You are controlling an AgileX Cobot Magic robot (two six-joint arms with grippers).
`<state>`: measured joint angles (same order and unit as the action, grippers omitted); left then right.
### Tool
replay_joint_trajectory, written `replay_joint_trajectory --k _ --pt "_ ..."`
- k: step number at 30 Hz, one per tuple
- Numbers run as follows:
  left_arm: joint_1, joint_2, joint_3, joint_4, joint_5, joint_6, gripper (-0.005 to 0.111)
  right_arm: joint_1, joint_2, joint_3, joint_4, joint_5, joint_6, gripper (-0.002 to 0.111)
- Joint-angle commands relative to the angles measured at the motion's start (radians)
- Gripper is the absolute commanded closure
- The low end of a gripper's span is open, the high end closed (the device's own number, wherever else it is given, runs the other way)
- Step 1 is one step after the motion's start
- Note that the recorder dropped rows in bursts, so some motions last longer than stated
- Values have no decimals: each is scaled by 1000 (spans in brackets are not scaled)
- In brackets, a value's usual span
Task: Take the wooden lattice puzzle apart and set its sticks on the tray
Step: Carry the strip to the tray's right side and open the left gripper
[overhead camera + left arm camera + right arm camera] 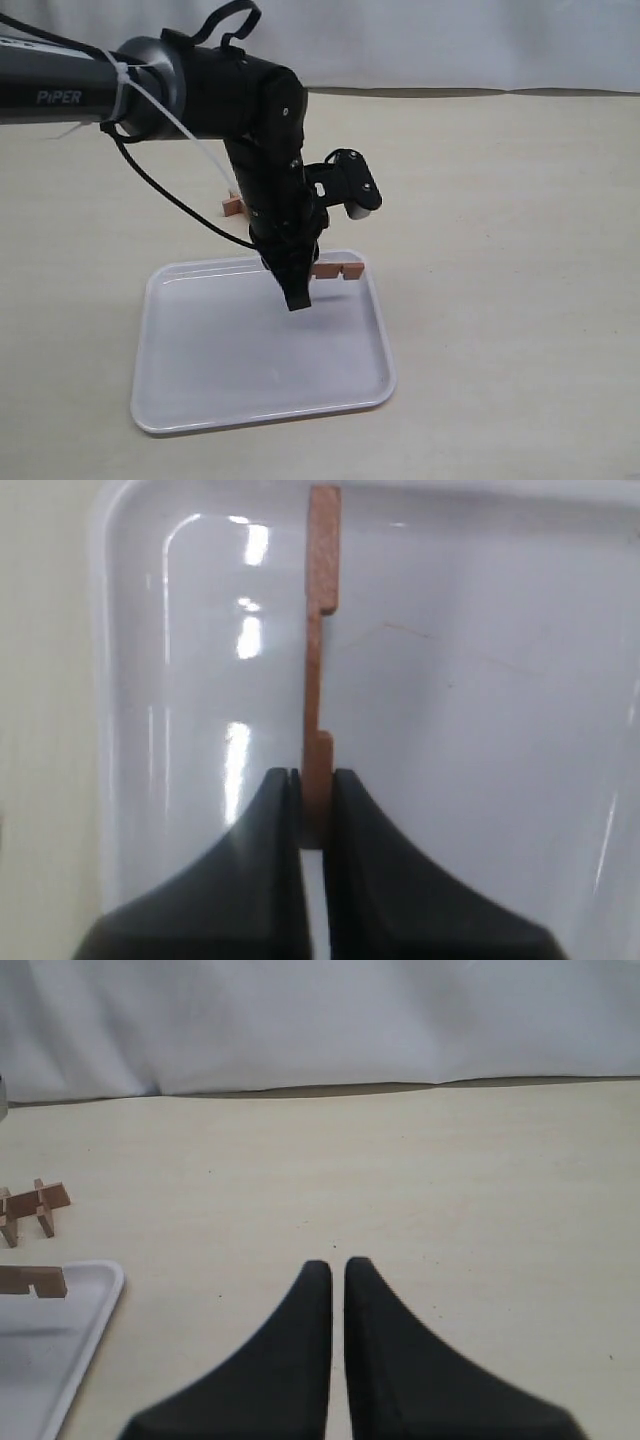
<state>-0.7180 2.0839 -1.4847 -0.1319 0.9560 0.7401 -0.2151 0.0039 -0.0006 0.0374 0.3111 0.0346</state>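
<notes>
My left gripper (300, 290) is shut on one end of a reddish-brown notched stick (338, 269). The stick juts out level over the far right part of the white tray (200, 400). In the left wrist view the stick (320, 630) runs straight out from between the black fingers (260, 880), over the tray's glossy floor (480, 730). The remainder of the wooden lattice puzzle (232, 205) lies on the table behind the left arm; it also shows in the right wrist view (30, 1208). My right gripper (338, 1265) is shut on nothing, above bare table.
The left arm (200, 85) reaches in from the left and hides most of the puzzle in the exterior view. A white cloth backdrop (450, 40) closes off the far edge of the beige table (500, 250). The tray's corner (95, 1295) shows in the right wrist view.
</notes>
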Motion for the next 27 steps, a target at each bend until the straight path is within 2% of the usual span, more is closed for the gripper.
replay_joint_trajectory --k 1,7,9,11,17,19,27 --pt "10 1 -5 -3 -7 -38 107 -8 -4 1 3 -15 -10 104" --pt "10 2 -5 -20 -4 -42 107 -8 -4 1 3 -15 -10 104" --pt "10 5 -5 -12 -4 -62 103 -8 -4 1 3 -15 -10 104" --pt "10 5 -5 -4 -6 -66 94 -8 -4 1 3 -15 -10 104" --pt "10 7 -5 17 -11 -94 58 -8 -4 1 3 -13 -10 104" --pt "10 7 -5 20 7 -113 52 -8 -4 1 3 -13 -10 104" --pt "10 -44 -7 104 80 -122 50 -8 -4 1 3 -13 -10 104"
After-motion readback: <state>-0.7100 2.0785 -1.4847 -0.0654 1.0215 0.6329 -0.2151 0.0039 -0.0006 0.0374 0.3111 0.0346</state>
